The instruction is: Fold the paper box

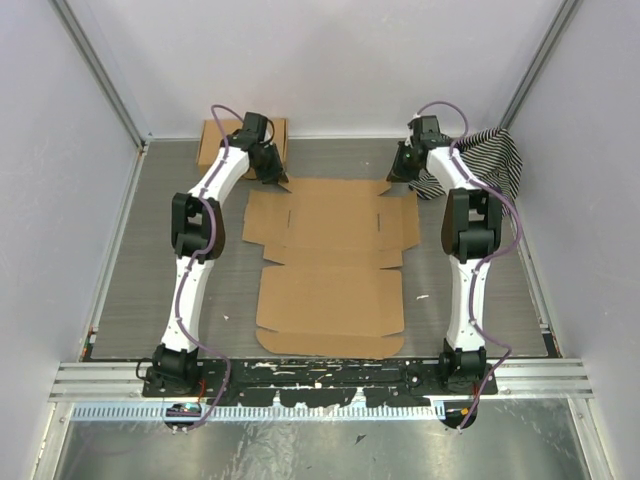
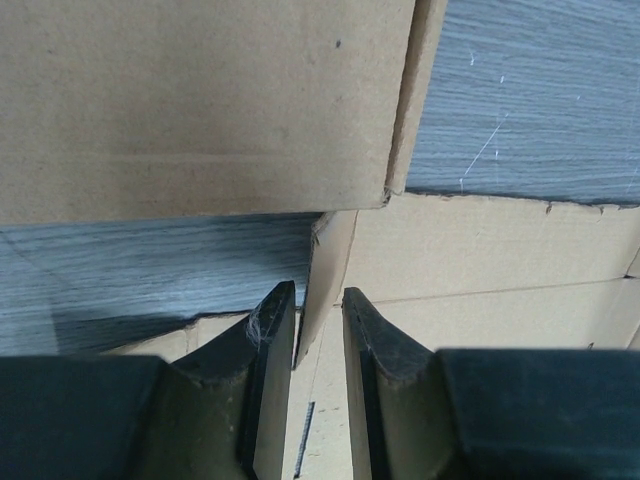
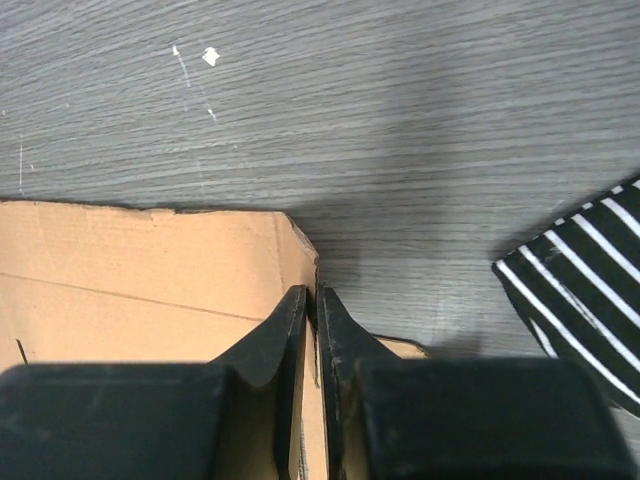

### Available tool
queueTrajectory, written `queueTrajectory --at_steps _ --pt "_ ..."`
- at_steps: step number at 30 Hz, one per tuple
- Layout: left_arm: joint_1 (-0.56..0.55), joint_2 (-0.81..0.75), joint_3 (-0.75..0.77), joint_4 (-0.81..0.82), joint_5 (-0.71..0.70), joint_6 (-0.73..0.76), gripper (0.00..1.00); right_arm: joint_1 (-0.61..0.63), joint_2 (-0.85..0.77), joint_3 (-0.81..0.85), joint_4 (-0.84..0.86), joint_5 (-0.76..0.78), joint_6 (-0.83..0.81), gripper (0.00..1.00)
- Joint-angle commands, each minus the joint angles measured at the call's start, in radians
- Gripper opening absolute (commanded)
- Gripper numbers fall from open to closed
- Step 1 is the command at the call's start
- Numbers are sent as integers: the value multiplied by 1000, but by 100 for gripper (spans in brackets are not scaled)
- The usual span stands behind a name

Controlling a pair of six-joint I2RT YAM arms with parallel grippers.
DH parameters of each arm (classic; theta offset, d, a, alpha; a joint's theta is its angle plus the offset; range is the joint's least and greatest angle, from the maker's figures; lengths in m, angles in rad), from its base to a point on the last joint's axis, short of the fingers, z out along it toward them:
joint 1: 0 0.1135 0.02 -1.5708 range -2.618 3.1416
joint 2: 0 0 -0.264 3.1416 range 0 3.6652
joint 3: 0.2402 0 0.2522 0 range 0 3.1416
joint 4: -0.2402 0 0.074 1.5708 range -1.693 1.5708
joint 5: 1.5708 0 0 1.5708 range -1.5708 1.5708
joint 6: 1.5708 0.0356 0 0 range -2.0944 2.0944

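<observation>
The paper box (image 1: 333, 270) lies flat and unfolded, long axis running near-to-far.
</observation>
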Motion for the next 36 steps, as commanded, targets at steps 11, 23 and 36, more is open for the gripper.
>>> queueTrajectory --at_steps 11,23,36 --pt "-50 -27 12 -49 2 43 41 103 -70 54 -51 58 -24 37" --pt "-64 -29 21 -39 -2 28 42 136 -69 64 -72 91 -34 42" --pt "-79 -57 40 -50 -24 17 40 142 -84 75 -98 133 -57 43"
